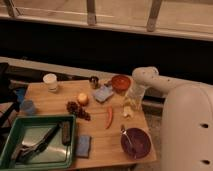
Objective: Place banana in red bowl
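Note:
The pale yellow-cream banana [128, 110] lies on the wooden table [55, 102] near its right edge, just in front of the small orange-red bowl [120, 82]. My gripper [131, 98] hangs down from the white arm [150, 79] at the right. It is directly over the banana's far end and beside the bowl's right rim. I cannot tell whether it touches the banana. The bowl looks empty, with a darker inside.
A red pepper [109, 117] lies left of the banana. A dark purple bowl with a utensil [136, 142] is at the front right. Also on the table: a blue sponge [103, 93], round orange fruit [82, 99], grapes [76, 108], dark can [94, 81], white cup [50, 82], green tray [37, 142].

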Controlling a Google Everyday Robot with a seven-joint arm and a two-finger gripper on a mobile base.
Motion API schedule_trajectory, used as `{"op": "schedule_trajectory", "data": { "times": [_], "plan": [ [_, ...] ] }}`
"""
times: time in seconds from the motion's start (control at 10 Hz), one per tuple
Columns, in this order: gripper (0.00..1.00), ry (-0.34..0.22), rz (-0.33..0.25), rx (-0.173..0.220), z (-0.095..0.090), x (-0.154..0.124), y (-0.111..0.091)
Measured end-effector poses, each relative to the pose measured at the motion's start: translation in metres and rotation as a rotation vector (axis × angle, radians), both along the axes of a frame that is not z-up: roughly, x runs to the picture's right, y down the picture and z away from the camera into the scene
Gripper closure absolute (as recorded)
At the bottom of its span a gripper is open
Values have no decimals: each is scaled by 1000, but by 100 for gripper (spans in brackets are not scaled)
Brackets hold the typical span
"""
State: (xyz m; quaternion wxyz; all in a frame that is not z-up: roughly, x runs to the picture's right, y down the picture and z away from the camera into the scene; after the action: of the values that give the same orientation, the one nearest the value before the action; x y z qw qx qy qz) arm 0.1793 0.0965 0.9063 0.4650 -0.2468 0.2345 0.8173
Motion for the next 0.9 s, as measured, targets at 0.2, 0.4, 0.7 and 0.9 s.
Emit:
{"op": "schedule_trajectory", "data": {
  "times": [0.2,0.4,0.7,0.9],
  "plan": [
    [44,2,37,-18,3,-1,8],
    [66,-11,57,-27,6,-6,17],
    [95,-10,65,-13,5,-9,17],
    [100,12,53,32,-4,-5,-2]
  ]
}}
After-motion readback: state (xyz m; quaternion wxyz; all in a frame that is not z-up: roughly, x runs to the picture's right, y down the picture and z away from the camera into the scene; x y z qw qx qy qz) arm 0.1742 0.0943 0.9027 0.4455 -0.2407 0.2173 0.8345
